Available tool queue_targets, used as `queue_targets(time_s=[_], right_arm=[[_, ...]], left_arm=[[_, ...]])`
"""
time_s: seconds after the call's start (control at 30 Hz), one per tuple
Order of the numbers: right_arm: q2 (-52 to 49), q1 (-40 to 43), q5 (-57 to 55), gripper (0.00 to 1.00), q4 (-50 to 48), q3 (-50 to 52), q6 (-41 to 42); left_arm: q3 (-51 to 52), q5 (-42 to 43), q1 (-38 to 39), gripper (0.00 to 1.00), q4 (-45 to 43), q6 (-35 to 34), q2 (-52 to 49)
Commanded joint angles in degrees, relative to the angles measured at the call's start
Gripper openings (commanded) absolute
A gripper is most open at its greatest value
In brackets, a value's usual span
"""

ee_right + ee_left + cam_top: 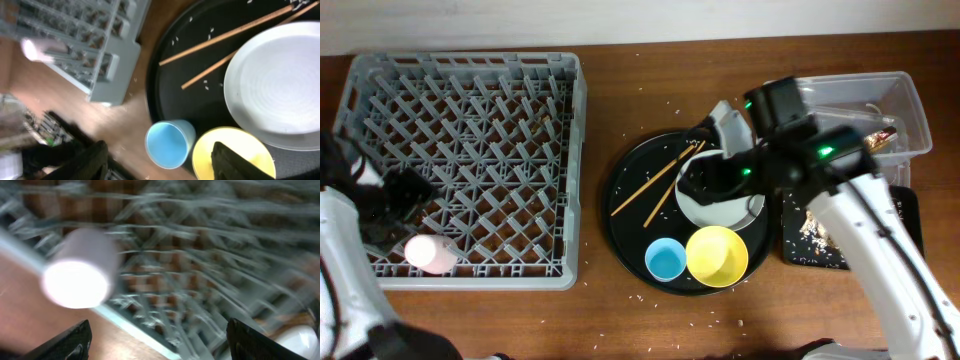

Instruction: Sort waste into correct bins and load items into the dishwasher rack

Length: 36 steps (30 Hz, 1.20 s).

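Rack (465, 165) occupies the left of the worktop (620, 320). The pink cup (430, 253) lies on its side in the rack's near left corner. The left hand (160, 345) is just beside the cup, fingers spread wide, gripping nothing. The right hand (710, 175) hangs over the grey dish (730, 212) on the round black tray (620, 200), fingers apart and empty. The blue cup (665, 259) and yellow bowl (717, 255) stand upright, side by side, at the round tray's near edge. Two chopsticks (655, 183) lie left of the dish. The foil wrapper (880, 135) is in the clear tub (915, 105); food scraps (810, 228) lie in the shallow black tray (908, 215).
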State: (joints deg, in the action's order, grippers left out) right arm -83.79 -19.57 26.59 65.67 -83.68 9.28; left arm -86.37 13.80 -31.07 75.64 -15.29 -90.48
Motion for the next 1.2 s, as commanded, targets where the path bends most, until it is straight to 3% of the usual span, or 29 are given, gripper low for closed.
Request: queue_targets(time_s=[0.0,0.03,0.07,0.17,0.23,0.27,0.37,0.5,0.57,0.67,0.87,0.93,0.97,1.1,1.13,1.17], right_arm=[[-1.95,-6.16,-5.46,0.6,-5.35,13.42,6.69],[-3.61,-8.0,-11.43,0.59,-5.31,16.13,7.74],[-5.68,-9.79,-11.43,0.5,-5.33,17.62,6.95],[-10.32,-12.59,-12.33,0.42,-7.43,20.06,5.62],[-11.45,-12.59,-12.28,0.1,-11.17,20.15,5.6],[-10.84,-11.89,-12.28,0.04,-10.01,18.29,5.57],[-5.9,-6.25,-5.53,0.04,0.17,2.6,-3.54],[-4.57,4.61,34.14,0.04,2.32,-17.42,-21.62],[-4.68,5.29,40.79,0.04,0.46,-17.9,-22.6],[-4.7,4.87,46.53,0.04,-0.15,-17.9,-25.35],[-4.7,4.87,49.37,0.04,-2.54,-17.9,-25.35],[-4.7,4.87,49.29,0.04,-3.08,-17.9,-25.35],[-4.7,4.87,49.31,0.04,-3.08,-17.9,-25.33],[-4.7,4.85,49.31,0.04,-3.1,-17.9,-25.33],[-4.7,4.85,49.29,0.08,-3.1,-17.9,-25.33],[-4.7,4.87,49.29,0.4,-3.1,-17.9,-25.33]], left_arm=[[-2.84,10.21,11.28,0.86,-3.8,12.83,13.25],[-2.84,8.83,15.15,0.87,-4.44,12.81,17.31],[-2.82,8.72,16.85,0.87,-3.98,12.81,19.37],[-2.82,9.44,18.34,0.87,-1.11,12.76,20.7],[-2.82,15.72,18.32,0.87,-0.44,12.79,20.7],[-2.82,18.97,18.32,0.87,-0.92,12.79,20.7],[-2.82,36.57,18.32,0.86,-6.34,12.76,19.65],[-2.82,63.3,18.84,0.85,-10.54,12.79,13.6],[-2.82,72.63,23.34,0.83,-10.91,13.88,11.63],[-2.82,72.08,33.51,0.81,-13.79,13.86,11.56],[-2.82,70.01,40.13,0.79,-15.72,13.79,11.56],[-2.82,69.99,40.54,0.57,-16.02,13.75,11.56],[-2.82,70.01,40.57,0.52,-16.02,13.57,11.56],[-2.82,69.99,40.57,0.52,-16.28,13.42,11.56],[-2.82,69.94,40.54,0.45,-16.52,13.42,11.56],[-2.82,68.72,40.54,0.38,-16.52,13.42,11.56]])
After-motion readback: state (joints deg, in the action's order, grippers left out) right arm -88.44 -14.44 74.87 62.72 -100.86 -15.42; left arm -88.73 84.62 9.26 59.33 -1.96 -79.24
